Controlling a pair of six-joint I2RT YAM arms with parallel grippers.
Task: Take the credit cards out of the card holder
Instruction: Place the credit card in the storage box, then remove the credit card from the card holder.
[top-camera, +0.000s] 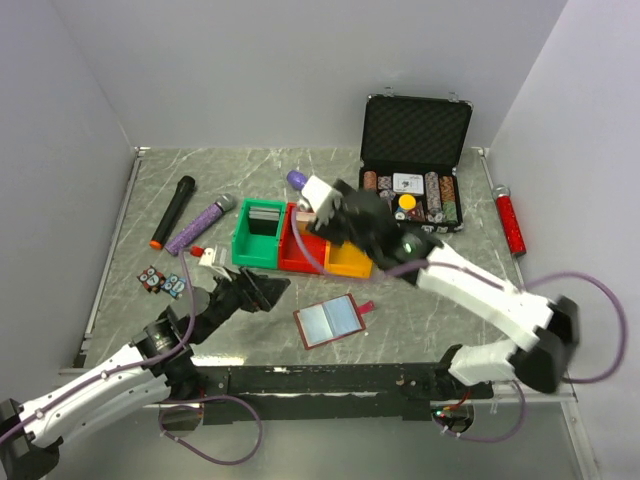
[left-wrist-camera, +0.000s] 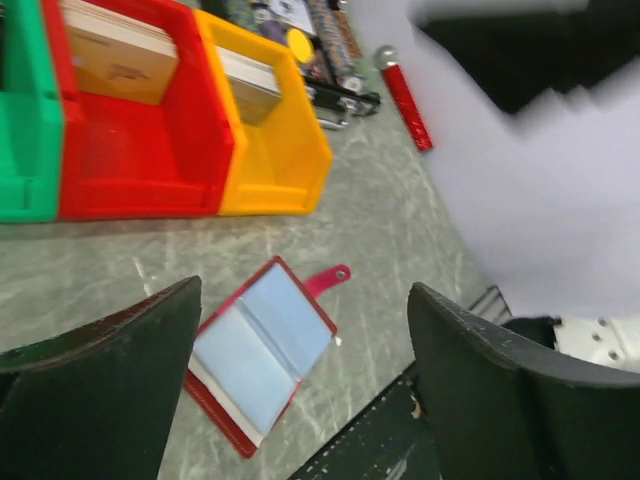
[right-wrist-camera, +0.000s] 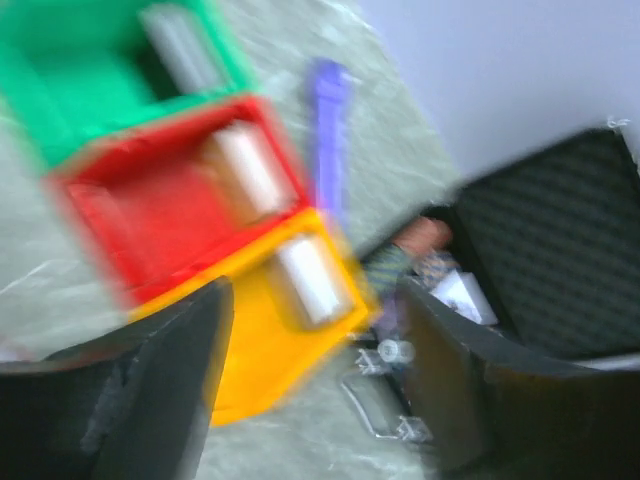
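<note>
At the far left of the counter (top-camera: 270, 170) we see a black microphone (top-camera: 172, 212) and a purple microphone (top-camera: 200, 224), with a few small patterned pieces (top-camera: 162, 281) nearer us. The left jaws hang released above the counter, gripping nothing. Beyond them a green bin (top-camera: 258, 240), a red bin (top-camera: 298, 262) and a yellow bin (top-camera: 348, 266) stand in a row. The card holder (top-camera: 327, 321) lies opened flat in front of the red and yellow bins, pale sleeves up and snap tab pointing right, and neither arm touches it. The right jaws, blurred, stand spread and empty over the bins. Farther right sit an open black chip case (top-camera: 415, 140) and a red tube (top-camera: 511, 222).
</note>
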